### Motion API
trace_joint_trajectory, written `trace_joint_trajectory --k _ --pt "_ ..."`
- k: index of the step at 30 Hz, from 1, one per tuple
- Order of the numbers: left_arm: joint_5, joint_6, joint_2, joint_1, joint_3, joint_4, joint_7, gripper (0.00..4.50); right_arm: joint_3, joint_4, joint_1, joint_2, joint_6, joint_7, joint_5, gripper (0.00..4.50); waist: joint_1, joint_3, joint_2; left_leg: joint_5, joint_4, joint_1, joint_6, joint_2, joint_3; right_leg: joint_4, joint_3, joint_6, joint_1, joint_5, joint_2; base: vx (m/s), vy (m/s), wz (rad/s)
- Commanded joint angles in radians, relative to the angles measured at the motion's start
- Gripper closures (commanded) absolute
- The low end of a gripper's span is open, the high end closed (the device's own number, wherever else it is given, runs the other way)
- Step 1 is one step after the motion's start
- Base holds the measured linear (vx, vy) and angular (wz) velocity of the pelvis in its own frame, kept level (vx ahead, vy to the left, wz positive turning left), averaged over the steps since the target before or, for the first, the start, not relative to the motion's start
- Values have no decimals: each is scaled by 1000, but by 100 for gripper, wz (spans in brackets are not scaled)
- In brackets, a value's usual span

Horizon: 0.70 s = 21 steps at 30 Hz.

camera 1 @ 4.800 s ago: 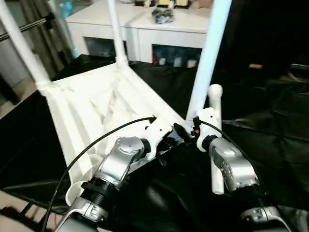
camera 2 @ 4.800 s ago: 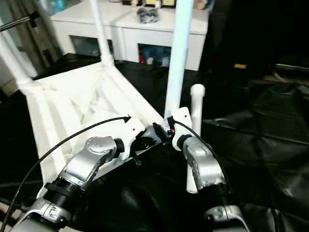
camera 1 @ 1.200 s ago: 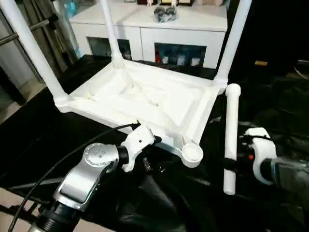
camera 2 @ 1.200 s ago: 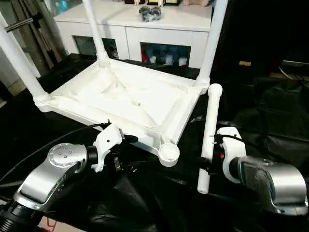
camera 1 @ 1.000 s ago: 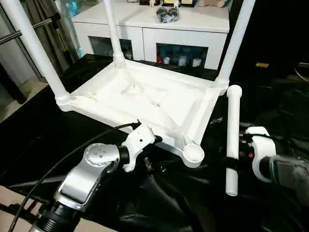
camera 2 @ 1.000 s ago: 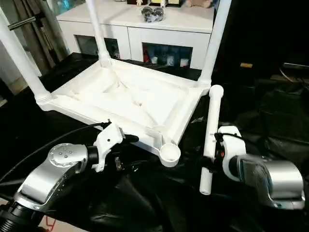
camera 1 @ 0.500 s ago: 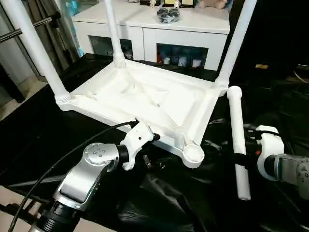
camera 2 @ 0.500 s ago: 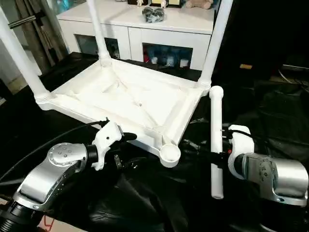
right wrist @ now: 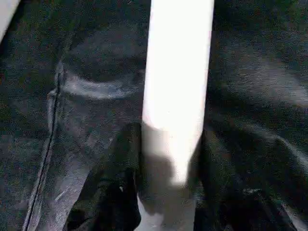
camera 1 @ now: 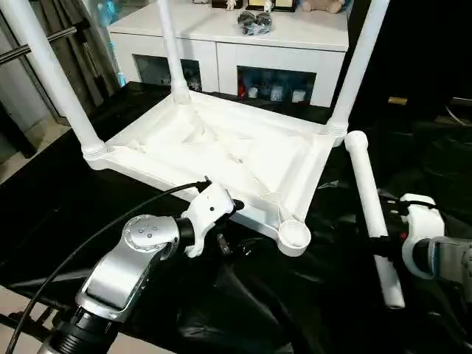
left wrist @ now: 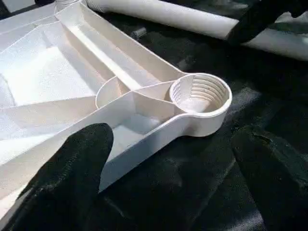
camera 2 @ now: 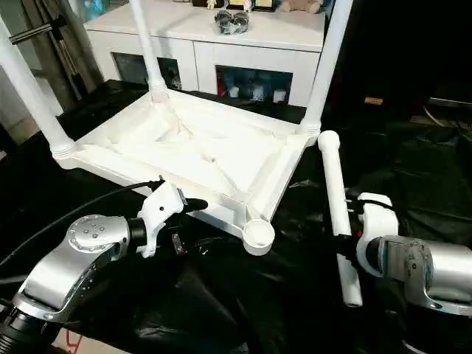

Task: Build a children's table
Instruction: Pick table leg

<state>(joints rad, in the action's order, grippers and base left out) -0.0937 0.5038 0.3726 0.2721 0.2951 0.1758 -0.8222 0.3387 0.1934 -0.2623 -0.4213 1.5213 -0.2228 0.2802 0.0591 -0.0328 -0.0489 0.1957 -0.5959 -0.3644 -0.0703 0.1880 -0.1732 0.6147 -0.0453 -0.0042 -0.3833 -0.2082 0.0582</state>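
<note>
Standing wide open, the left gripper [left wrist: 163, 178] sits just in front of the upside-down tabletop [camera 1: 221, 151], with its empty corner socket [left wrist: 201, 95] between the black fingers [left wrist: 72, 168]. Off to the right, the right gripper [right wrist: 168, 192] hugs the loose white leg [camera 2: 335, 210], which lies on the black sheet [camera 1: 295, 295] beside that socket.

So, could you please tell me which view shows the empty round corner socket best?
The left wrist view: the white plastic round corner socket sits close, its ribbed inner wall visible. Both eye views show it small, from above; the right wrist view shows the white tubular leg instead.
</note>
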Motion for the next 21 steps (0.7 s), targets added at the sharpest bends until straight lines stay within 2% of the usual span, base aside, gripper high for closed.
trace_joint_trajectory --k 1,3,5,6,8,9,10,11,12,13,14,15,16,17,19,21 --pt "-10 16 13 0 -12 20 7 0 46 28 -4 8 4 20 -12 303 2 47 10 102 66 10 -17 29 11 -78 46 -149 39 -185 67 0 0 0" --pt "-13 19 15 -1 -13 24 7 0 59 30 -7 11 3 28 -16 306 1 48 13 99 65 11 -18 29 11 -77 45 -151 39 -176 66 0 0 0" --pt "-12 19 19 2 -15 27 9 0 98 35 -23 21 -17 53 -30 307 1 47 13 100 66 11 -20 28 11 -77 45 -153 39 -174 65 0 0 0" --pt "-13 19 20 3 -16 27 10 0 113 36 -31 26 -21 64 -36 307 1 47 6 101 66 11 -21 28 11 -77 46 -153 38 -175 66 0 0 0" --pt "-18 20 19 5 -19 27 10 0 184 43 -67 65 -91 104 -44 308 -1 47 11 103 66 10 -23 27 10 -78 46 -149 38 -187 66 0 0 0" --pt "-19 20 19 6 -20 27 10 0 195 43 -73 71 -101 110 -45 308 -2 48 10 100 66 10 -23 27 10 -77 46 -148 37 -185 66 0 0 0" --pt "-20 17 14 9 -21 24 13 0 218 45 -85 85 -148 118 -38 308 -3 49 5 98 65 11 -23 27 10 -78 45 -147 36 -179 66 0 0 0" --pt "-21 15 10 11 -22 22 15 0 229 46 -91 92 -176 120 -33 309 -3 48 6 99 65 12 -21 27 10 -77 45 -148 37 -175 64 0 0 0" --pt "-26 11 -3 18 -26 15 23 0 269 51 -106 120 -227 123 -8 309 -2 49 3 100 65 12 -20 27 9 -76 45 -148 37 -171 65 0 0 0" --pt "-31 15 -21 28 -34 7 38 0 295 60 -114 143 -277 114 20 309 -3 50 5 92 64 10 -16 27 9 -75 45 -148 38 -160 65 0 0 0" --pt "-31 15 -21 28 -34 7 38 0 295 60 -114 143 -277 114 20 309 -2 50 3 90 64 11 -7 28 8 -76 45 -151 38 -152 66 0 0 0" --pt "-42 26 -62 55 -54 -20 79 0 320 87 -111 185 -379 78 76 309 -1 50 1 86 64 10 -6 28 9 -74 44 -153 39 -147 65 0 0 0" --pt "-48 37 -84 69 -67 -35 102 0 315 98 -103 195 -411 55 94 309 -1 50 1 97 61 10 1 28 7 -76 44 -158 37 -146 67 0 0 0" --pt "-57 47 -106 82 -80 -49 123 0 318 107 -100 209 -436 35 112 309 0 51 5 90 62 9 7 27 7 -75 43 -162 41 -136 65 0 0 0" --pt "-120 107 -183 120 -143 -80 176 0 348 141 -96 270 -506 -15 182 309 3 52 5 79 60 5 20 25 8 -73 42 -169 42 -125 67 0 0 0" --pt "-198 166 -255 155 -208 -99 214 0 345 189 -78 323 -577 -92 242 309 4 52 4 73 57 3 34 26 5 -73 42 -181 42 -123 69 0 0 0"
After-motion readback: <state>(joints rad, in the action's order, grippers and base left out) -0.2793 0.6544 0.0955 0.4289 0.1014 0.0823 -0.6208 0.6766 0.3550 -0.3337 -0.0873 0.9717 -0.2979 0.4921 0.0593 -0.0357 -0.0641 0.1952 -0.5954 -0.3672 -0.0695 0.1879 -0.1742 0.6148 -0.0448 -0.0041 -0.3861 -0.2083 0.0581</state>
